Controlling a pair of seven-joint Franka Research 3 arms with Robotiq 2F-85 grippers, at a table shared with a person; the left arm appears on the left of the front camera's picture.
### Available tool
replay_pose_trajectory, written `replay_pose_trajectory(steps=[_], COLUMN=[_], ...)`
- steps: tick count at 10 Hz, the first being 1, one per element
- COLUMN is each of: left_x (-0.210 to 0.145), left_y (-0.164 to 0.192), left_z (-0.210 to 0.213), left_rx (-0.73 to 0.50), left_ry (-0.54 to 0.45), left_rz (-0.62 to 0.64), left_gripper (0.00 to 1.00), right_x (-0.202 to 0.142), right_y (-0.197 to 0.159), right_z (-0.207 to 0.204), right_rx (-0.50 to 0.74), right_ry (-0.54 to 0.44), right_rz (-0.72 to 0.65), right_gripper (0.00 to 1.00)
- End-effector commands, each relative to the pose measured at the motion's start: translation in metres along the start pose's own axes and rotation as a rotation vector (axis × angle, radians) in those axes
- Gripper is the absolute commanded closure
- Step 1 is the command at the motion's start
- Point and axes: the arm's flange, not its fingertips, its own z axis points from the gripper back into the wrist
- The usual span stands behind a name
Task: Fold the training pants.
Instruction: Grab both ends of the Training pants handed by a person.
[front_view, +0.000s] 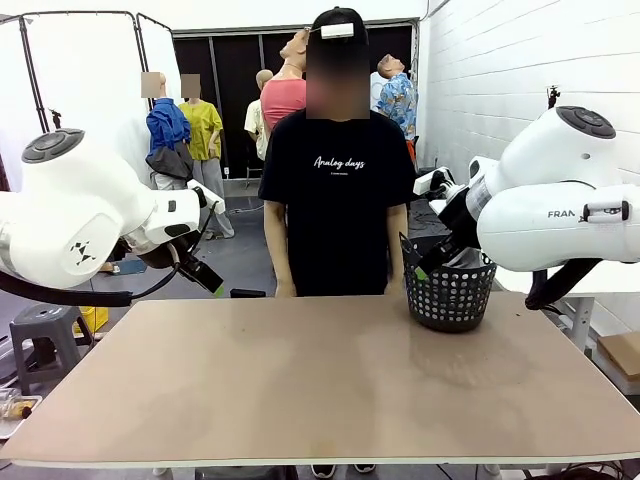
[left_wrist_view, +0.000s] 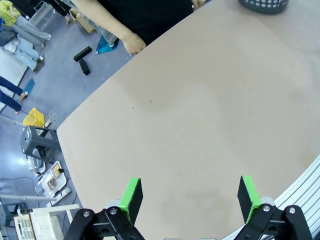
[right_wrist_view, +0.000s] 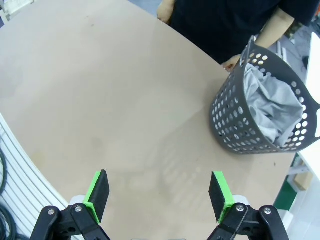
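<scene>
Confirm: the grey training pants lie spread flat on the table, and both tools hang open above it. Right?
One slip: the training pants sit bunched inside the dark perforated basket on the table, not spread flat, as the right wrist view shows. The left tool and right tool do hang open above the table.

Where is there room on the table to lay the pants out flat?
Nearly the whole table is bare, from the near edge to the far edge and out to the left edge. Only the far right corner is crowded: the basket holding the pants stands there.
</scene>
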Motion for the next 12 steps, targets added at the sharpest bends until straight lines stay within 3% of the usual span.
replay_pose_trajectory(steps=[1,12], left_x=[0.0004,0.0004], left_y=[-0.0006,-0.0006], left_z=[0.0015,0.0015], left_rx=[-0.003,-0.003], left_ry=[-0.005,-0.005], left_rz=[-0.015,-0.015], left_gripper=[0.00,0.00], right_x=[0.0001,0.0001], right_y=[0.0001,0.0001], right_z=[-0.0004,-0.0004], right_rx=[0.001,0.001], right_ry=[-0.001,-0.001], right_rz=[0.000,0.000], right_gripper=[0.00,0.00])
